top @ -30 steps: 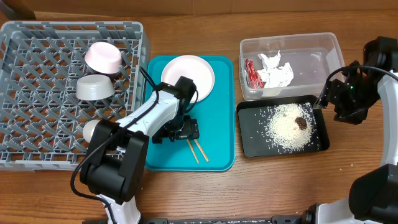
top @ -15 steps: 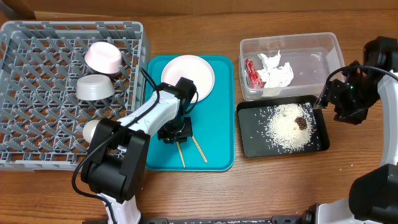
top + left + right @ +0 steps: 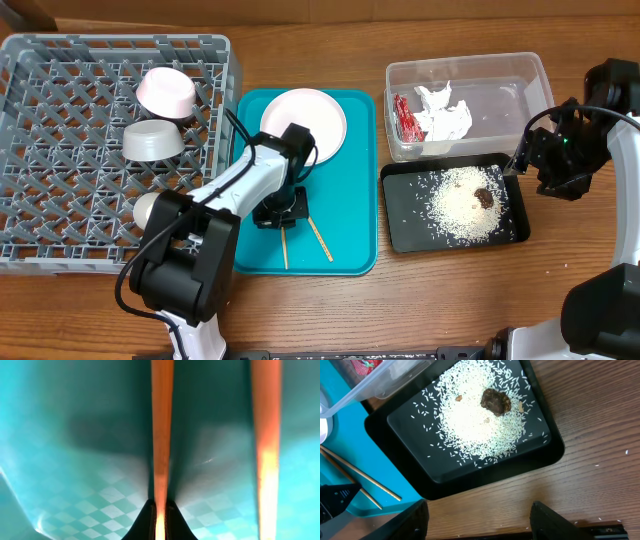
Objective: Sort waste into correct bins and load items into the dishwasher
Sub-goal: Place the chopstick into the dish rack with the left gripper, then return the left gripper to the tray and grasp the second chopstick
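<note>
My left gripper point(image 3: 282, 212) is low over the teal tray point(image 3: 350, 250), shut on one wooden chopstick point(image 3: 284, 250). In the left wrist view that chopstick point(image 3: 161, 435) runs straight out from between the closed fingertips. The second chopstick point(image 3: 320, 240) lies loose beside it. A white plate point(image 3: 305, 120) rests at the tray's far end. My right gripper point(image 3: 560, 165) hangs open and empty, right of the black tray point(image 3: 400, 230) holding rice point(image 3: 480, 425) and a brown lump point(image 3: 495, 401).
The grey dish rack point(image 3: 60, 200) at left carries a pink bowl point(image 3: 165, 92), a grey bowl point(image 3: 153, 142) and a small cup point(image 3: 148, 208). The clear tub point(image 3: 520, 70) at back right contains a red wrapper point(image 3: 405, 118) and tissue point(image 3: 440, 115).
My left gripper has closed from wide open onto one chopstick, which swung from slanted to pointing at the table's front edge. The right arm has not moved.
</note>
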`<state>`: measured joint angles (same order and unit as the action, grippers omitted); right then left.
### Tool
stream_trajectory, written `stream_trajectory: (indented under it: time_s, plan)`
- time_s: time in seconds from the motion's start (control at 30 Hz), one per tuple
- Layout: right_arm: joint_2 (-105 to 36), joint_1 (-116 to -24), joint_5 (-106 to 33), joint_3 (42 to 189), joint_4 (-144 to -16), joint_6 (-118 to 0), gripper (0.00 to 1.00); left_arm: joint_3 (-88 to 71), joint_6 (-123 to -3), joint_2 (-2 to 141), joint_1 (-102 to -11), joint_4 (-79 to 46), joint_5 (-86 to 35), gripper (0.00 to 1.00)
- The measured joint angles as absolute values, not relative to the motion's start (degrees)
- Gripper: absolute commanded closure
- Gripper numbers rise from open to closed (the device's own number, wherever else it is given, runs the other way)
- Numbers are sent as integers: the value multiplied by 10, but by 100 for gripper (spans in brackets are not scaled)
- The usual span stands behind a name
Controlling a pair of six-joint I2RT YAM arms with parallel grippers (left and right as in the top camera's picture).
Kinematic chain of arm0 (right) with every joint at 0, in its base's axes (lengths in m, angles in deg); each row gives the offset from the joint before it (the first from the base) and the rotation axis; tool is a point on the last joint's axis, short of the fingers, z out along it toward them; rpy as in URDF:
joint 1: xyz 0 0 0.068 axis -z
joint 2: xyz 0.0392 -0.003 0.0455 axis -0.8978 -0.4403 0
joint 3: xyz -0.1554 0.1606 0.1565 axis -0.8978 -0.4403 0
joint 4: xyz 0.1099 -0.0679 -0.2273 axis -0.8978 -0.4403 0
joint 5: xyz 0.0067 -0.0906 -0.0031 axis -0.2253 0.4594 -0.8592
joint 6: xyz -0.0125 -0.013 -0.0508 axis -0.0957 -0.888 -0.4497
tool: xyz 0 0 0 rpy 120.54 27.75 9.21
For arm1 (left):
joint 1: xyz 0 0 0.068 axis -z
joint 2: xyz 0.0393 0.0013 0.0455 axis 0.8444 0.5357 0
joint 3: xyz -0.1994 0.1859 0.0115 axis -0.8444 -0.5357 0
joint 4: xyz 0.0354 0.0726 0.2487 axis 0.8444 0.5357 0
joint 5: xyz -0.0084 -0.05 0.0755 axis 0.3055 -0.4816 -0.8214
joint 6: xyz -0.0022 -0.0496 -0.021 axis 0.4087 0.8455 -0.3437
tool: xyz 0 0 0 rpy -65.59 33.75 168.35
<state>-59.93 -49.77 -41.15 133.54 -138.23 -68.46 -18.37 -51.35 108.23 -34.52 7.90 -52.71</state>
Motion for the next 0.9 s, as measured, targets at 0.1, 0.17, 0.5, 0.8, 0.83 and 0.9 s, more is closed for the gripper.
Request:
stream_trajectory:
  time_s: [0.1,0.17,0.5,0.8,0.83,0.9]
  plan:
    - [-599,-498,-412,1335,-1382,-684,33,-175,-514,1082,-356,104,-527,96]
    - [-599,-498,-411,1335,-1382,-685,34,-166,-515,1081,-364,121,-527,96]
    - [-599,-498,-412,1335,-1383,-685,34,-65,-595,975,-425,190,-572,96]
    - [-599,-498,-412,1335,-1383,-685,34,-42,-724,950,-511,166,-643,96]
    - [-599,-498,-412,1335,-1383,-685,34,-42,-733,952,-520,160,-645,95]
    - [-599,-498,-412,1335,-1382,-685,34,-42,-745,958,-534,152,-648,83]
